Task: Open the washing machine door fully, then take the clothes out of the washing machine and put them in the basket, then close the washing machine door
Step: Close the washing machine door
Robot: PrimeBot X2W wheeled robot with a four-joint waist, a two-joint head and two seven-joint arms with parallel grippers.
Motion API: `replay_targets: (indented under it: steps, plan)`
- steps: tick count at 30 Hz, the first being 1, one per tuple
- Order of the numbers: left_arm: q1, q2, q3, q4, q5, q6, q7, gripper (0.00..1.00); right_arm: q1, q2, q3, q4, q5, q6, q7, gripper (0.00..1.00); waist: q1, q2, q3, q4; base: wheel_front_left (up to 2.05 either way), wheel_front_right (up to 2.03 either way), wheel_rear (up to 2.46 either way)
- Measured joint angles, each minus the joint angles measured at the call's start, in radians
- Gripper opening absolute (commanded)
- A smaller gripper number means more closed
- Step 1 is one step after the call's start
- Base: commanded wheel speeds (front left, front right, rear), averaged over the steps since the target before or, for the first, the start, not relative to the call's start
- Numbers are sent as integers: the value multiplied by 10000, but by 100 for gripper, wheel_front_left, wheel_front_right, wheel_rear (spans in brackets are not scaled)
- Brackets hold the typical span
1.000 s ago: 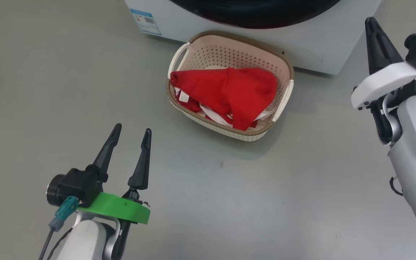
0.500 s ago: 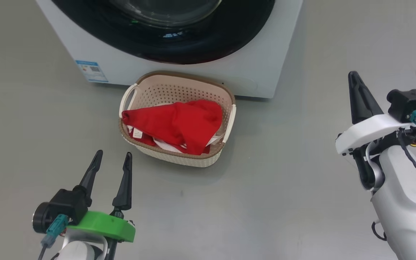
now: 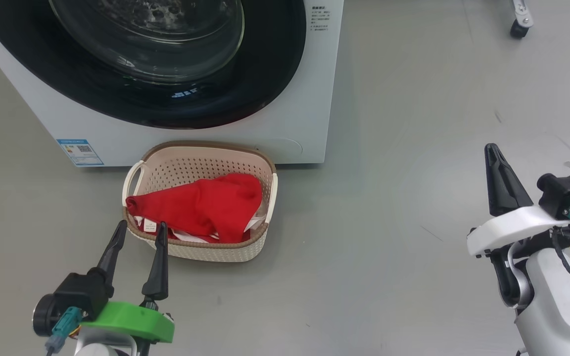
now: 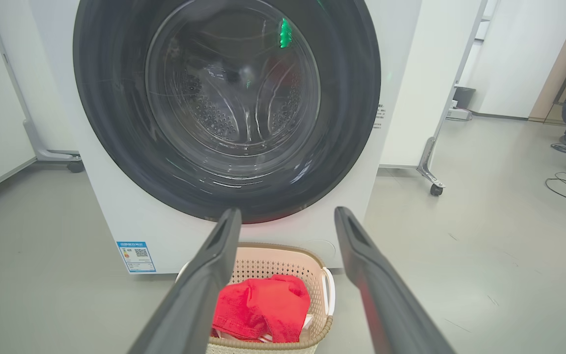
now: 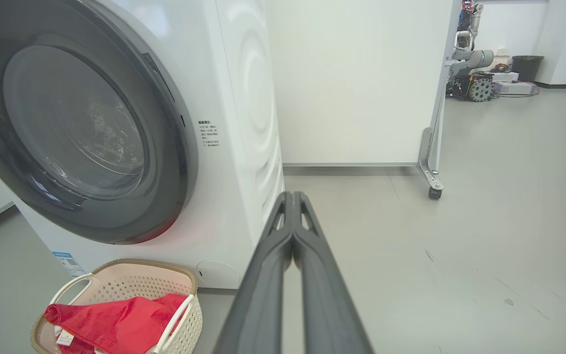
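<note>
Red fabric clothes (image 3: 201, 207) fill the cream perforated plastic basket (image 3: 215, 252), head view lower centre, set just before the white front-loading washing machine (image 3: 322, 99) for a short carry; round glossy black door (image 3: 275, 74) looks shut. Left wrist view: left gripper (image 4: 287, 210) splayed, empty, facing the door. Right wrist view: right gripper (image 5: 293, 194) clenched on nothing, clear beside the machine.

We are holding our left tool (image 3: 142, 225) forward at the lower left, its two long dark fingers standing spread well apart, while we are holding our right tool (image 3: 491, 148) level at the lower right, fingers pressed together.
</note>
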Motion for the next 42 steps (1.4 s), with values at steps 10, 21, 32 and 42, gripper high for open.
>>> replay_targets:
  steps: [10,21,32,42]
  plan:
    - [73,2,165,-167,169,-13,0,100,1136,38,-127,-869,-447,-180,0,78,0,0,-318,-264,0,0,0]
    - [139,0,405,-483,307,-38,0,100,1895,453,-336,-1751,-677,-433,0,100,0,0,-351,-423,0,0,0]
    - [137,-4,462,-485,589,4,0,100,2293,495,-474,-2230,-894,-433,0,100,0,0,-243,-552,0,0,0]
    - [147,-8,456,-186,575,13,0,100,2476,692,-510,-2468,-959,-431,0,100,1,0,-150,-680,0,0,0]
